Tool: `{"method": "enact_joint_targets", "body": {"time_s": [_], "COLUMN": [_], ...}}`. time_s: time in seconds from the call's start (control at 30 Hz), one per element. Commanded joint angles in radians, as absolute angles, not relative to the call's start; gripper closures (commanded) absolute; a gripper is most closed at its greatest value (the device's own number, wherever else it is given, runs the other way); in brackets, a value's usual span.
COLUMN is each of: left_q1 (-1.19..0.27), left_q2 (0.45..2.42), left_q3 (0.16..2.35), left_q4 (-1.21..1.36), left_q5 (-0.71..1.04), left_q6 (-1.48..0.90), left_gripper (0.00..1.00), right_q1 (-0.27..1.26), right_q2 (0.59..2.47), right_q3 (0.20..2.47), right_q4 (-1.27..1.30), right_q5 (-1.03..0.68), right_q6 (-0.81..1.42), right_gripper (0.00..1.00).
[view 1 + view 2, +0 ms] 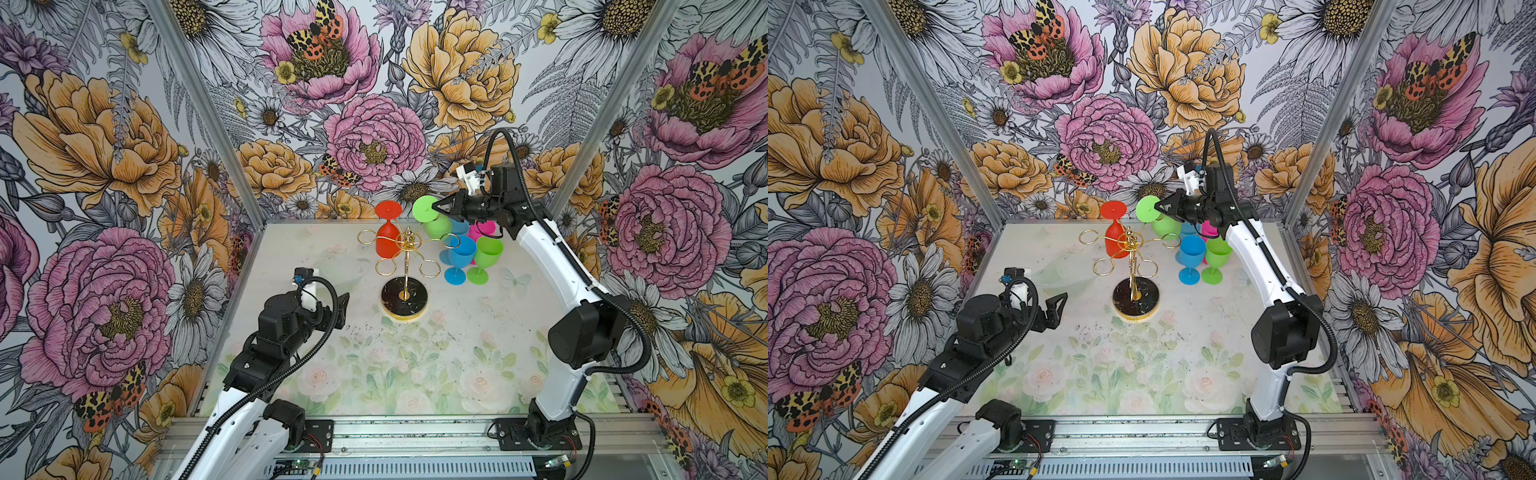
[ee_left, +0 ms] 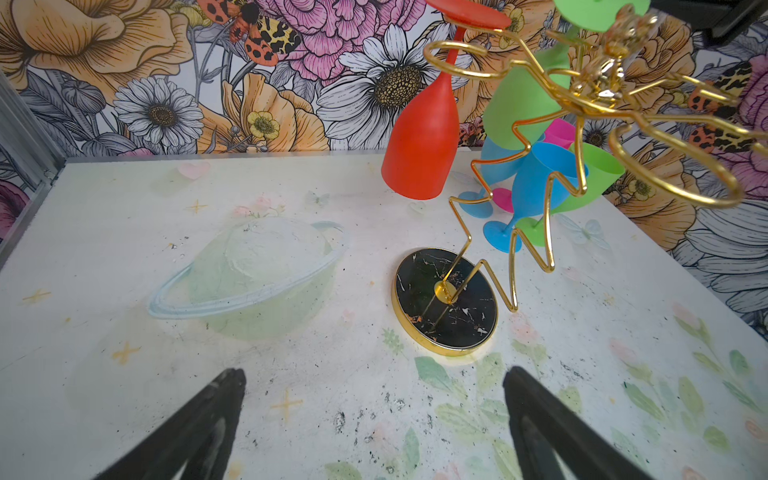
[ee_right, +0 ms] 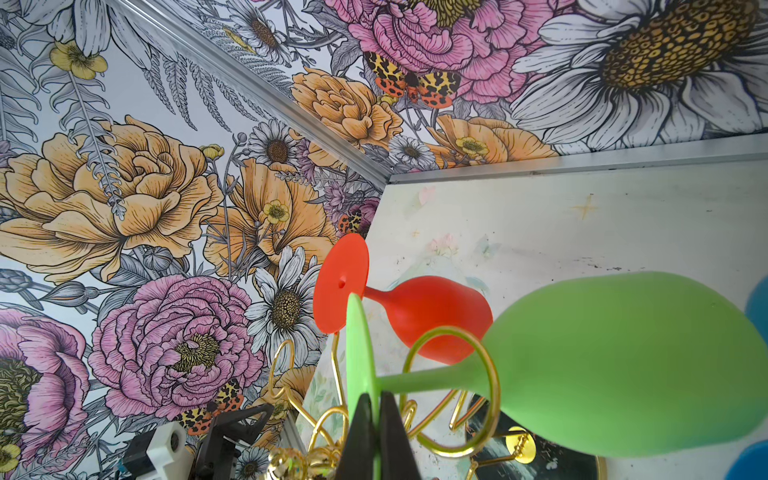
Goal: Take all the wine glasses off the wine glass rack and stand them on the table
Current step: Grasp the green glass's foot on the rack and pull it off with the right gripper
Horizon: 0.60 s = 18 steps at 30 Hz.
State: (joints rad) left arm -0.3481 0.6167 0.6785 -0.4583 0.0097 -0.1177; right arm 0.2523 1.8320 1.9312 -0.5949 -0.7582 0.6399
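Observation:
The gold wire wine glass rack (image 1: pixel 405 266) (image 1: pixel 1135 270) stands mid-table on its round black base (image 2: pixel 446 301). A green wine glass (image 1: pixel 438 226) (image 1: pixel 1165 226) (image 3: pixel 623 361) hangs upside down at its back right, the stem passing through a gold loop (image 3: pixel 494 374). My right gripper (image 1: pixel 436 208) (image 1: pixel 1158 206) (image 3: pixel 377 397) is shut on the edge of that glass's flat foot. A red wine glass (image 1: pixel 386 241) (image 2: pixel 424 153) hangs upside down on a back arm. My left gripper (image 1: pixel 341 309) (image 1: pixel 1057 309) (image 2: pixel 374 374) is open and empty, well above the table left of the base.
Right of the rack several glasses stand upright close together: a blue one (image 1: pixel 459 253), a green one (image 1: pixel 486 253) and a pink one (image 1: pixel 482 228) behind them. Flowered walls close in the table at the back and both sides.

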Motion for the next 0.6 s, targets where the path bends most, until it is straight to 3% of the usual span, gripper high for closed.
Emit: {"method": "enact_joint_targets", "body": {"time_s": [0.0,0.57], "left_q1": [-0.336,-0.334], "left_q2": [0.608,0.6], "left_q3": [0.665,0.663], "left_q4": [-0.429,-0.429], "left_q5": [0.03,0.03], "left_q6": [-0.127,-0.129], "left_gripper": [0.01,0.01], "right_q1": [0.261,0.275], "right_q2": [1.78,1.727], "right_q3": [1.906,1.832], "right_q4": [-0.591,-0.589], "right_q5": [-0.784,-0.822], "right_q6": [0.646,0.639], "right_gripper": [1.0,1.0]}}
